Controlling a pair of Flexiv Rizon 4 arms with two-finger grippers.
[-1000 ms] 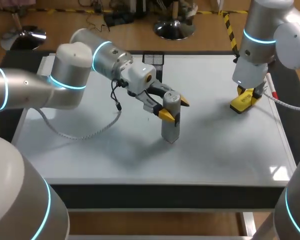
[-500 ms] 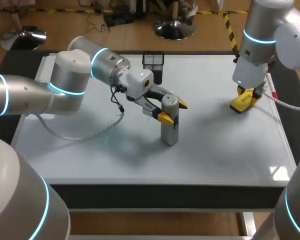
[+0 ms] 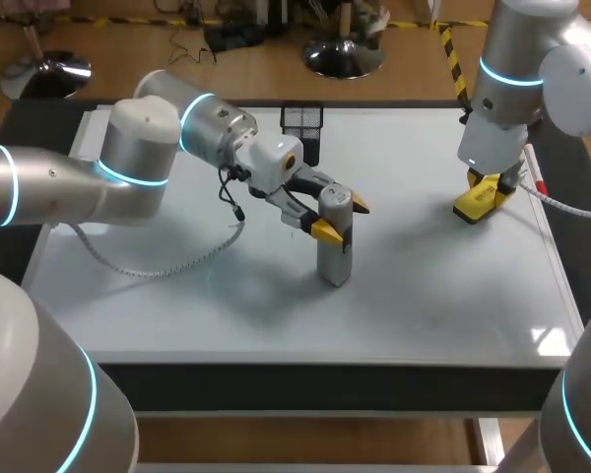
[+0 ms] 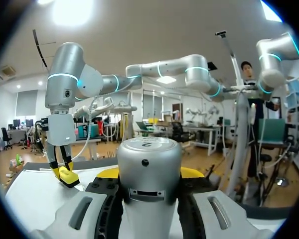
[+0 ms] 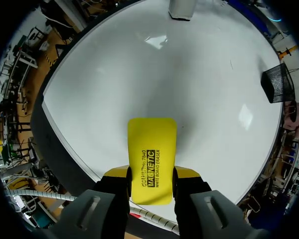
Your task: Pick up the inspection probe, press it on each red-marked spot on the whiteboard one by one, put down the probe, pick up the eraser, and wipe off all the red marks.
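The grey cylindrical probe (image 3: 334,246) stands upright on the whiteboard (image 3: 424,296) near its middle, its base on the surface. My left gripper (image 3: 342,217) is shut on its upper part; in the left wrist view the probe (image 4: 149,169) fills the gap between the yellow-tipped fingers. At the board's right side my right gripper (image 3: 485,192) is shut on the yellow eraser (image 3: 478,202), which is held a little above the board. In the right wrist view the eraser (image 5: 151,154) lies flat between the fingers. No red marks are clear on the board.
A black mesh cup (image 3: 301,120) stands at the board's back edge behind the probe. A white cable (image 3: 167,264) from my left arm trails over the board's left part. The board's front edge runs along the near side of the table.
My left arm lowered the probe slightly in the first half second, then held still. The right arm and eraser have not moved.
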